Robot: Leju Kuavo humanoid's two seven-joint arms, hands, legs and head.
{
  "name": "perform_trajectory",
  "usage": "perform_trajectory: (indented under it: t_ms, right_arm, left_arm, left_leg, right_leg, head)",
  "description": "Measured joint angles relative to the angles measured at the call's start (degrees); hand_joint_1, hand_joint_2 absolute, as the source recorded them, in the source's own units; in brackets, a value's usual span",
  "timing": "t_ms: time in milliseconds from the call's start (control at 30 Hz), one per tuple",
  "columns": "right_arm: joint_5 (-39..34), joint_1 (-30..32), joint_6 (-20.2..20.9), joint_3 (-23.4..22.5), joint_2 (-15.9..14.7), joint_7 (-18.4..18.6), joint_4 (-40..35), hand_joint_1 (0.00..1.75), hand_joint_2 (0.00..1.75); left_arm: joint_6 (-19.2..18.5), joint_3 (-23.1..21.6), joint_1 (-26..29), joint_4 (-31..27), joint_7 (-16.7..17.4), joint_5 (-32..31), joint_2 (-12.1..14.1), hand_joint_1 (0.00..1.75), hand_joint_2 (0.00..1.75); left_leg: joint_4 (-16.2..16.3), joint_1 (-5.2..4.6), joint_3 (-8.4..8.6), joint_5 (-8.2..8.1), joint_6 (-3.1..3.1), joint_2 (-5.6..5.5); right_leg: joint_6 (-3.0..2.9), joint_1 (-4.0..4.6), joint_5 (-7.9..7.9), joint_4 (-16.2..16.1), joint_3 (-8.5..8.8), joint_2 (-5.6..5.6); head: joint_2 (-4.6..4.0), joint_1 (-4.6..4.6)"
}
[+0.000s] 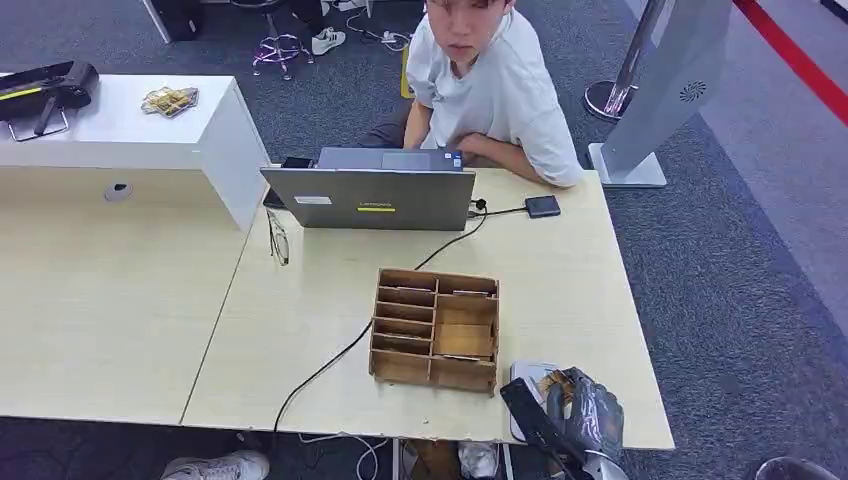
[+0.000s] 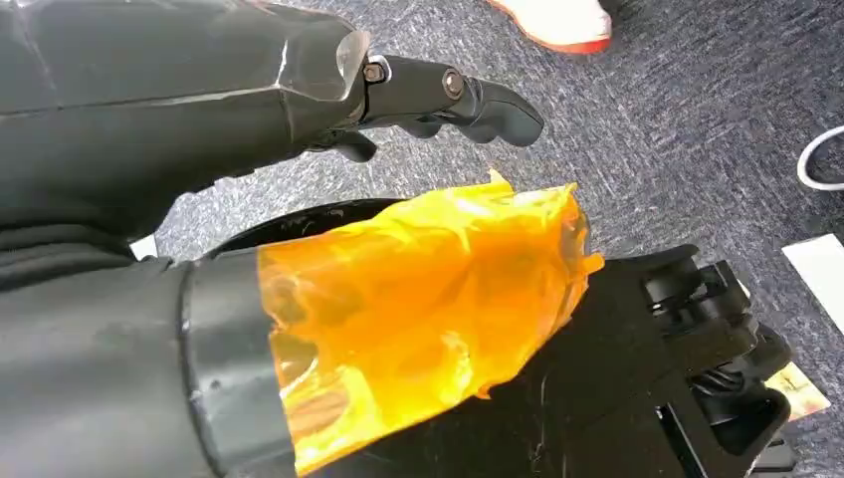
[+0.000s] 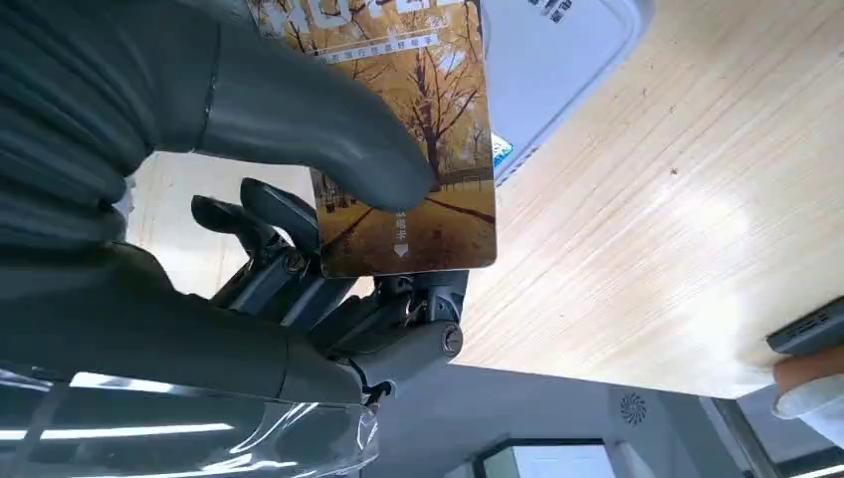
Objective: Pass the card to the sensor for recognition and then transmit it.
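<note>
One right hand pinches the card above the sensor.

1. Right hand cut by the bottom edge of the head view, covering most of the white sensor.
2. Card cropped at the top edge of the right wrist view, print too small to read.
3. Person cropped at the top edge.
4. Left hand partly behind orange tape.

The wooden organizer stands just beside the right hand, toward the laptop.
</note>
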Motion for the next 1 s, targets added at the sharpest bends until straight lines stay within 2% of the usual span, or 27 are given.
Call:
perform_trajectory:
  t_ms: [300, 1000]
  right_arm:
    - [1.29, 0.60, -1.95, 0.00, 0.26, -0.63, -2.23, 1.75, 1.75]
    - [3.67, 3.94, -7.52, 1.33, 0.26, -4.46, -14.49, 1.75, 1.75]
  left_arm:
    - [-0.02, 0.00, 0.00, 0.00, 0.00, 0.15, 0.02, 0.00, 0.00]
    - [-0.09, 0.02, 0.01, 0.00, -0.20, 0.68, 0.02, 0.00, 0.00]
  left_leg:
    - [0.00, 0.00, 0.00, 0.00, 0.00, 0.00]
    - [0.00, 0.00, -0.02, 0.00, 0.00, -0.01]
  right_leg:
    - [0.00, 0.00, 0.00, 0.00, 0.00, 0.00]
    - [0.00, 0.00, 0.00, 0.00, -0.01, 0.00]
  head:
    - [0.00, 0.00]
    - [0.00, -0.02]
